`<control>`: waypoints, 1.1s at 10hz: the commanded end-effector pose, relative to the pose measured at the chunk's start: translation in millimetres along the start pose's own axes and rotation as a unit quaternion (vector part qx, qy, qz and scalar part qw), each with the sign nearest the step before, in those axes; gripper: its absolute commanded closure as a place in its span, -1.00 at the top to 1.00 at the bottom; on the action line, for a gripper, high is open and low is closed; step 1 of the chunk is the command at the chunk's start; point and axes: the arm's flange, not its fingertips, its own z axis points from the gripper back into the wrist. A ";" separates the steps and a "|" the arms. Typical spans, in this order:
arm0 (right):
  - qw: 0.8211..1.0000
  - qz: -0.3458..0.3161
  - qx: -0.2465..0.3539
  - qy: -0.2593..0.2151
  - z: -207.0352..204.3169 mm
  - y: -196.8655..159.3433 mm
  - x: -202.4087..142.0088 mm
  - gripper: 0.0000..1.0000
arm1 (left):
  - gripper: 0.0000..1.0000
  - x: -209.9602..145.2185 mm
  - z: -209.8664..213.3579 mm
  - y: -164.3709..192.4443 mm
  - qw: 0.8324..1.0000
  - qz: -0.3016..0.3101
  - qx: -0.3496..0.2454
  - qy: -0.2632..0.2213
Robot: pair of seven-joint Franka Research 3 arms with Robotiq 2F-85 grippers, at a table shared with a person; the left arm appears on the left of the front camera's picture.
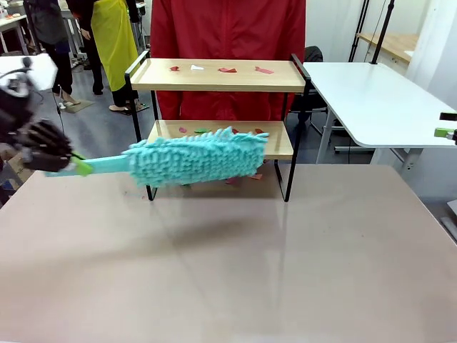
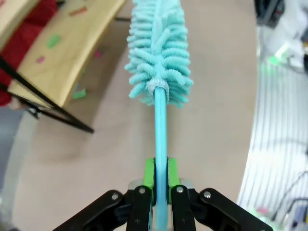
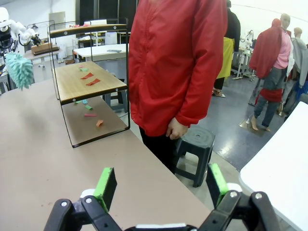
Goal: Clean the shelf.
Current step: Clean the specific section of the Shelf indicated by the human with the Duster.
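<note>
Cleaning is judged hardly begun: the shelf (image 1: 218, 75), at upper centre on the bench (image 1: 228, 271), is littered with scraps (image 1: 227, 70) on both boards, while a duster (image 1: 193, 158) is gripped by the left fingers (image 2: 149, 173) and the right fingers (image 3: 107, 185) are held open.

Turquoise duster (image 1: 196, 157); shelf (image 1: 214, 75) pale wood, black frame, strewn with red, pink, white, green scraps (image 1: 227, 70); beige tabletop (image 1: 228, 271); red jacket (image 1: 228, 36); left end effector (image 2: 160, 175) black, green pads (image 2: 149, 173)

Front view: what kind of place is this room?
Probably a lab or workshop: white work tables, black stands behind the nearest one, and a bare grey floor.
</note>
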 end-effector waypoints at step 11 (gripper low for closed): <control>1.000 -0.005 0.000 0.006 -1.2 0.1 6.0 1.00 | -0.74 71.9 -121.7 -16.5 0.985 0.135 0.036 0.096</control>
